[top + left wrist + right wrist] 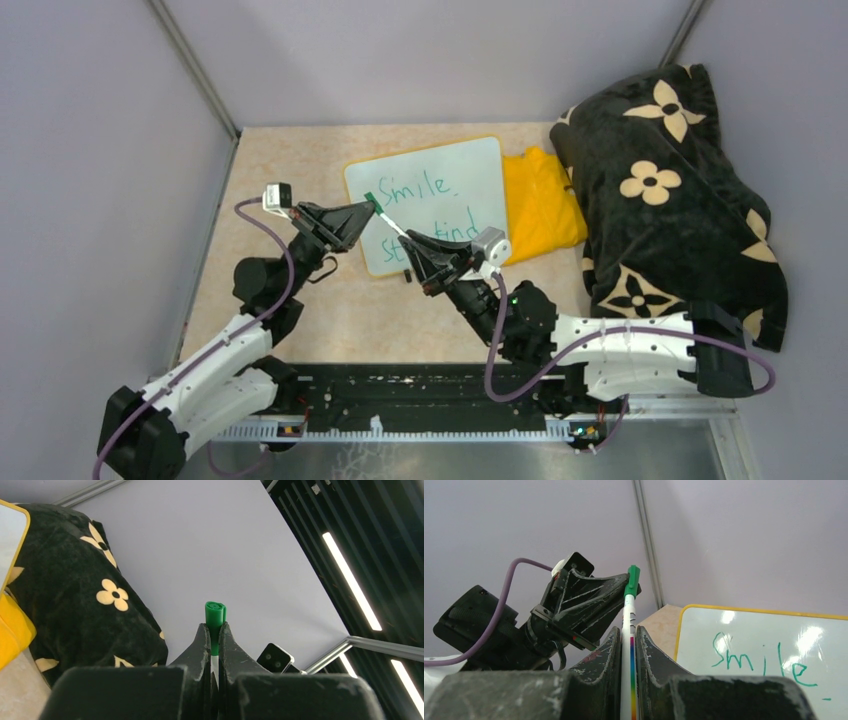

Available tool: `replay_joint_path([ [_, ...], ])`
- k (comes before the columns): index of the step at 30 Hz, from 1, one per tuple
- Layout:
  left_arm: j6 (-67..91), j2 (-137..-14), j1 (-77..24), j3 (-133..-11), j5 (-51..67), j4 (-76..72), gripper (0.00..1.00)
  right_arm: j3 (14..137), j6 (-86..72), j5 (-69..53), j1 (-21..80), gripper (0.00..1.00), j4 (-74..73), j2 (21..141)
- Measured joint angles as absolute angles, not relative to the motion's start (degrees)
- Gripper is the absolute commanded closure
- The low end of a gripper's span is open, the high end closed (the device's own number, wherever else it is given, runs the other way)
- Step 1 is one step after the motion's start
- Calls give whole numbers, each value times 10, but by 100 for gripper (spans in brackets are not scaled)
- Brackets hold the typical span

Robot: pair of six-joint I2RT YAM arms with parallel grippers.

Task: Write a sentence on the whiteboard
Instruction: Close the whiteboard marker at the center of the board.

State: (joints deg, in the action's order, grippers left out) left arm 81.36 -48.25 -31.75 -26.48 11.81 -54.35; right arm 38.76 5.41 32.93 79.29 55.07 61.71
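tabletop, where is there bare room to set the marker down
Bare tabletop lies between the left wall and the whiteboard, and in the near patch between the whiteboard's front edge and the base rail. Crowded: the right side, under yellow cloth and black blanket, and over the whiteboard's left part, where left tool and right tool meet on the marker.

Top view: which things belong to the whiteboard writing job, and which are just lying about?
Job: whiteboard, green sentence, marker in the right gripper, its green cap in the left gripper.
Lying about: yellow cloth, black flowered blanket.
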Motion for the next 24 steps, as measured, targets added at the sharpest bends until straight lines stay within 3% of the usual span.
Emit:
replay_joint_path([
  [24, 831, -564, -326, -331, 121, -596, 100, 420, 150, 375, 795, 100, 696, 688],
])
